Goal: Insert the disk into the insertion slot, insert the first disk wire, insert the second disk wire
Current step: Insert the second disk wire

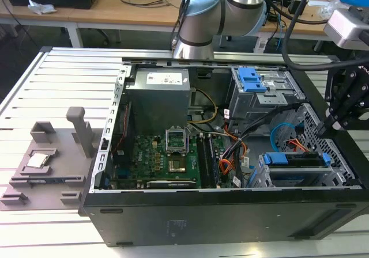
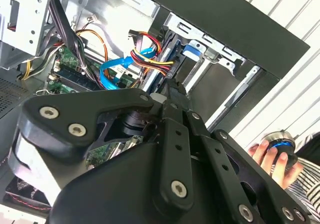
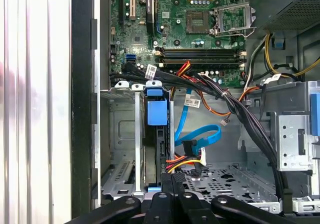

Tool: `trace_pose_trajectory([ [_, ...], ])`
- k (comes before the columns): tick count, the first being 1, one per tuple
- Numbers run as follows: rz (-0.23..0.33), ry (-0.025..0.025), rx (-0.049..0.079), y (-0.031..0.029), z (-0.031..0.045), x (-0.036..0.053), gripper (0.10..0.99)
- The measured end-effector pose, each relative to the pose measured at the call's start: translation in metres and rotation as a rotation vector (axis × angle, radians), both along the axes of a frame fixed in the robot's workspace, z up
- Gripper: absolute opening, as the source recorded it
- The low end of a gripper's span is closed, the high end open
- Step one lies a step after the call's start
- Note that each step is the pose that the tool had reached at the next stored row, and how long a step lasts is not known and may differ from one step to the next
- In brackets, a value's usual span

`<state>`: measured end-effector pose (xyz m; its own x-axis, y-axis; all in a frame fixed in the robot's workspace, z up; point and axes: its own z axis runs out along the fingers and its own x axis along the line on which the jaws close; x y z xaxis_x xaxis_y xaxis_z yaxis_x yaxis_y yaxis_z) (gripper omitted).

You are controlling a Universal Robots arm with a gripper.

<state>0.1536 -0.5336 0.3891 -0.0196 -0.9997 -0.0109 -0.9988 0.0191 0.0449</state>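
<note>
Sitting on edge in the slot [image 3: 122, 134], the disk [image 3: 156, 114] shows its blue carrier at the near corner of the case [image 1: 202, 217], on the exterior view's right. The gripper [image 1: 324, 130] hangs over that corner, just above the slot, with its jaws drawn together; whether they pinch anything cannot be told. A blue wire [image 3: 202, 133] loops just beside the disk, and the power wires [image 3: 180, 160] lie under it, close to the gripper's tips. Whether either wire is plugged in cannot be told. Beyond the slot lies the motherboard [image 3: 200, 14]. Outside the case, a person's hand [image 2: 265, 156] rests on a knob [image 2: 279, 145].
</note>
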Motion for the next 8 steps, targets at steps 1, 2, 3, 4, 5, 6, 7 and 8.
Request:
trace_pose_trajectory([
  [1,0.0,0.0,0.0,0.0,0.0,0.0,0.106],
  [2,0.0,0.0,0.0,0.0,0.0,0.0,0.106],
  [3,0.0,0.0,0.0,0.0,0.0,0.0,0.106],
  [4,0.0,0.0,0.0,0.0,0.0001,0.0,0.106],
  [5,0.0,0.0,0.0,0.0,0.0001,0.0,0.106],
  [6,0.0,0.0,0.0,0.0,0.0001,0.0,0.106],
  [7,0.0,0.0,0.0,0.0,0.0001,0.0,0.169],
  [8,0.0,0.0,0.0,0.0,0.0002,0.0,0.235],
])
